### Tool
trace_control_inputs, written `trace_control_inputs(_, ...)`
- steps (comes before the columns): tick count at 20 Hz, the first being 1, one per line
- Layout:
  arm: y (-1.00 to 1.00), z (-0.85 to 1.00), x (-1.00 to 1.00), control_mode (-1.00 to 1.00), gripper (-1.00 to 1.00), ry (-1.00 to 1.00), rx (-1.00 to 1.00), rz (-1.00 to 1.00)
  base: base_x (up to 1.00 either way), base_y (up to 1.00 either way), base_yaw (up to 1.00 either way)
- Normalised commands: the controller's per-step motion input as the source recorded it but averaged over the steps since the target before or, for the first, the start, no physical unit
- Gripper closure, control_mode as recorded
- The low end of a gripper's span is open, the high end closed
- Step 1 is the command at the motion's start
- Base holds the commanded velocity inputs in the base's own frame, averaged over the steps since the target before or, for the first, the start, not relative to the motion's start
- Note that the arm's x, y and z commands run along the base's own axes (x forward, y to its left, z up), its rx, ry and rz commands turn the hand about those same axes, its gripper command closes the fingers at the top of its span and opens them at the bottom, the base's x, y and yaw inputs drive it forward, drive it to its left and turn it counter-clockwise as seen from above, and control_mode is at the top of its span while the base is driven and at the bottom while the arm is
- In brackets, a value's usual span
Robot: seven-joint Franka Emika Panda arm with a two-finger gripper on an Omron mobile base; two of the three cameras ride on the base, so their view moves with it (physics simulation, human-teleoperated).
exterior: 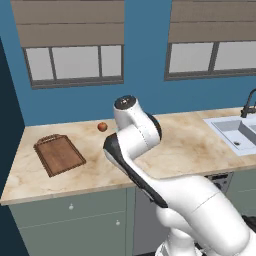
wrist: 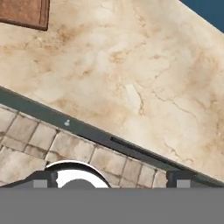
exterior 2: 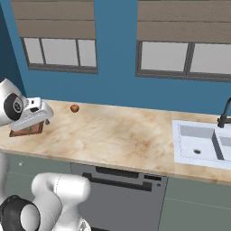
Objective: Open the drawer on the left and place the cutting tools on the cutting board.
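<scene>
Big marble-look counter (exterior: pixel 190 145) runs L-R under the windows, w/ the white arm (exterior: pixel 145 150) folded up in front of it. Sage lower cabinets below; the drawer (exterior: pixel 70 205) sits under the counter's left end, front flush & closed, small white knob (exterior: pixel 71 206) centred on it, long axis running along the counter edge. Dark panel w/ a black bar handle (exterior 2: pixel 122 176) is next along to the right, and a white sink (exterior 2: pixel 198 144) w/ a dark tap is set in the counter's far right. Cutting board (exterior: pixel 60 155) lies flat on the counter's left end, above the drawer, long axis angled diagonally from the wall side toward the front edge, handle end pointing back-left toward the wall. In hand view only the board's corner (wrist: pixel 26 13) shows at top left. Small orange-red ball (exterior: pixel 102 127) rests near the wall, apart from the board on its right. Gripper (wrist: pixel 111 181) looks down over the counter's front edge & tiled floor; its finger tips (wrist: pixel 41 181) stand spread wide apart, nothing between them. No readable labels or writing anywhere.
</scene>
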Motion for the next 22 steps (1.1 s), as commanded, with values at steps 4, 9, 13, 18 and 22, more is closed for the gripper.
trace_control_inputs(4,1.0,-0.42,-0.28,-1.0,-1.0,-0.1,-0.1,0.23,0.0,0.0,0.0)
trace_control_inputs(9,0.9,-0.55,-0.29,-1.0,-1.0,-0.04,-0.1,0.16,0.0,0.0,0.0)
trace_control_inputs(13,0.69,-0.43,-0.18,-1.0,-1.0,0.0,-0.17,0.15,0.0,0.0,0.0)
trace_control_inputs(18,0.56,-0.46,-0.08,-1.0,-1.0,0.0,-0.12,0.11,0.0,0.0,0.0)
trace_control_inputs(22,0.24,-0.47,0.0,-1.0,-1.0,-0.12,-0.06,0.05,0.0,0.0,0.0)
